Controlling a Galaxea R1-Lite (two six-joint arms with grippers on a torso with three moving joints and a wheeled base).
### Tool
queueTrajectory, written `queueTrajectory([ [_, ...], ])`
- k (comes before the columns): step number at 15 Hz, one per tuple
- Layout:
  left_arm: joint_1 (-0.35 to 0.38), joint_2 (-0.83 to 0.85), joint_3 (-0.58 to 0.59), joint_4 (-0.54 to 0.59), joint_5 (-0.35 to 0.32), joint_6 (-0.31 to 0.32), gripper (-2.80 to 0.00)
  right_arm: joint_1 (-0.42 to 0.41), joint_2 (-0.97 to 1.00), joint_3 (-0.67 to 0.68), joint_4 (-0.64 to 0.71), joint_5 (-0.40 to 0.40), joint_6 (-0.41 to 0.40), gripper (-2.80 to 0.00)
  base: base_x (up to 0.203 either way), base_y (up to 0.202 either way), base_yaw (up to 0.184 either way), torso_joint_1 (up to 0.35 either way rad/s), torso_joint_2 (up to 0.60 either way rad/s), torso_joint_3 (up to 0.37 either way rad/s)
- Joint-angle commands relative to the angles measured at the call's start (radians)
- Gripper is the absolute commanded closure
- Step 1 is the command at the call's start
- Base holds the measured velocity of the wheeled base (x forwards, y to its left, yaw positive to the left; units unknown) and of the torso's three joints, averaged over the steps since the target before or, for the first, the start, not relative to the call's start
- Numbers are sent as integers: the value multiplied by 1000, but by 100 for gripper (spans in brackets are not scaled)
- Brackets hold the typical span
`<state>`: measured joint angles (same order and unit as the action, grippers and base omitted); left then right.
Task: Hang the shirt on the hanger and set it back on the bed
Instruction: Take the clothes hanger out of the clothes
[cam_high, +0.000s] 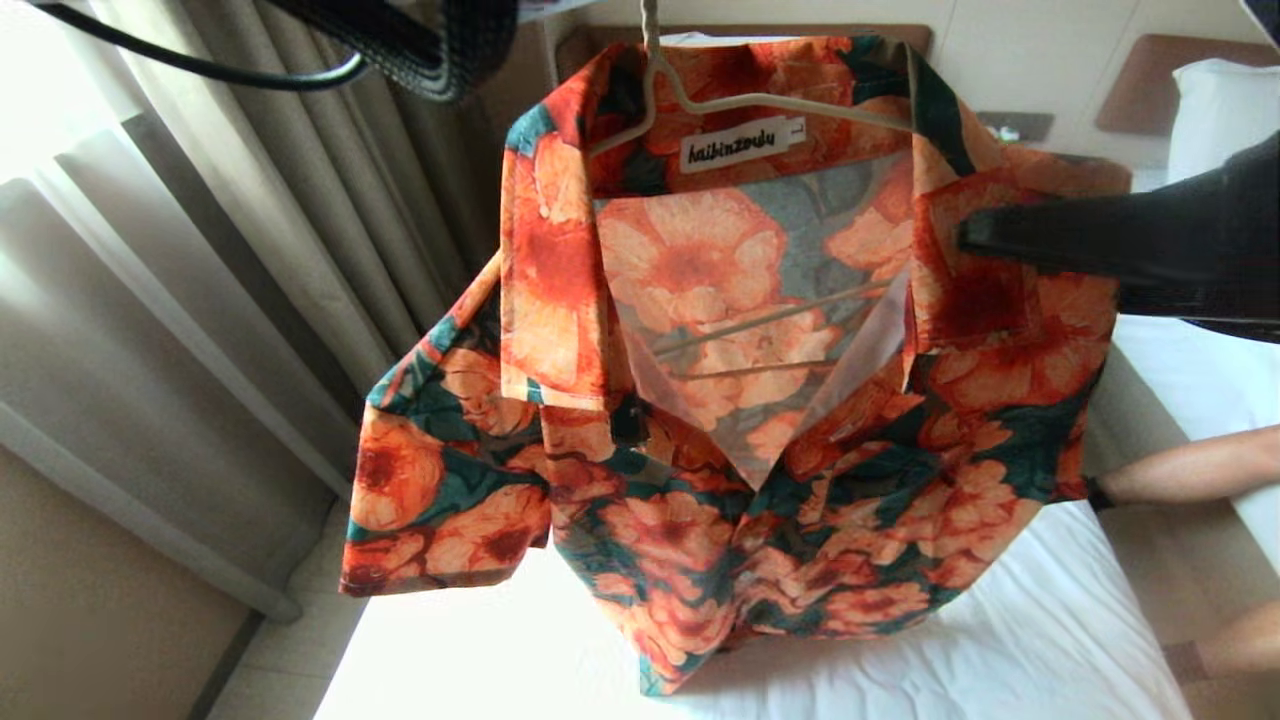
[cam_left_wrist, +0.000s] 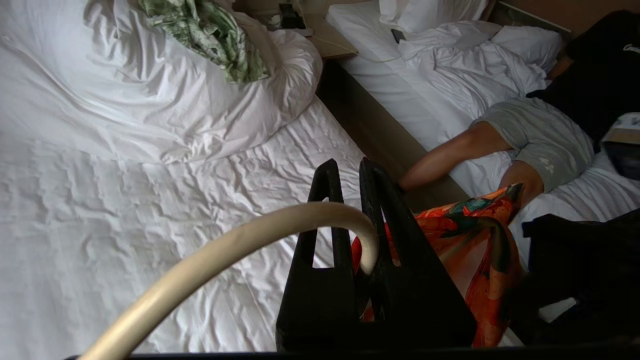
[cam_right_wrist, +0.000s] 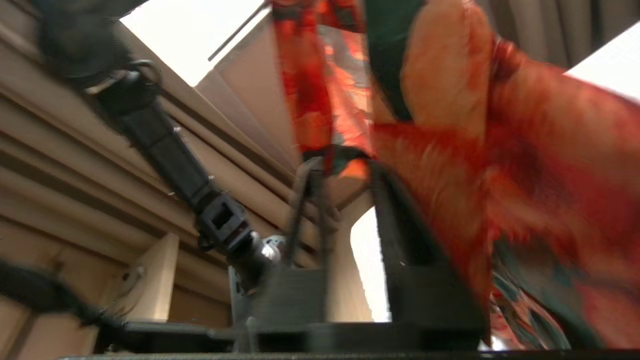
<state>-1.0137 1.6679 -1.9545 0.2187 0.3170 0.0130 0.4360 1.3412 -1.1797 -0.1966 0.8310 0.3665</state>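
Up close in the left wrist view, the left tool is clenched on the curved hook of the hanger, its two black fingers nearly together with the cream wire passing between them. From the head view the hanger's arms run inside the collar of the shirt, which hangs from it in the air, front open, white neck label facing the camera, both short sleeves drooping to either side.

At the shirt's shoulder on the robot's right, the right tool reaches in as a dark shape whose tip lies against the collar edge. In the right wrist view its fingers stand slightly parted with a fold of the orange fabric draped at the tips; the picture is smeared, so I cannot tell whether the cloth is gripped or only brushing them.

Below the hanging shirt lies the bed with its wrinkled white sheet, and farther up it a bulky duvet with a green-and-white leafy garment on top.

Beyond the gap, a person in grey shorts sits on the other bed. Curtains hang on the robot's left.
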Motion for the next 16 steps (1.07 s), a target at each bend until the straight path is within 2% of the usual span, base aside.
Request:
queueTrajectory([
  [1, -2, 6, 0, 2, 2, 1, 0, 37, 53, -19, 0, -26, -7, -280, 0, 0, 0, 0, 0, 0],
  [6, 0, 14, 6, 0, -1, -1, 0, 54, 89, -64, 1, -31, -11, -280, 0, 0, 0, 0, 0, 0],
  [8, 5, 25, 6, 0, -1, -1, 0, 46, 38, -68, 31, -33, -11, -280, 0, 0, 0, 0, 0, 0],
  [11, 18, 39, 6, -4, -2, 1, 0, 35, -15, -102, 240, -51, -15, -280, 0, 0, 0, 0, 0, 0],
  [12, 18, 42, 5, -11, -9, 1, 0, 20, -16, -122, 319, -69, -39, -280, 0, 0, 0, 0, 0, 0],
  [14, 20, 44, 5, -18, -12, 1, 0, 0, -20, -131, 449, -88, -143, -280, 0, 0, 0, 0, 0, 0],
  [16, 24, 43, 6, -16, -10, 1, 0, -10, -36, -133, 493, -145, -164, -280, 0, 0, 0, 0, 0, 0],
])
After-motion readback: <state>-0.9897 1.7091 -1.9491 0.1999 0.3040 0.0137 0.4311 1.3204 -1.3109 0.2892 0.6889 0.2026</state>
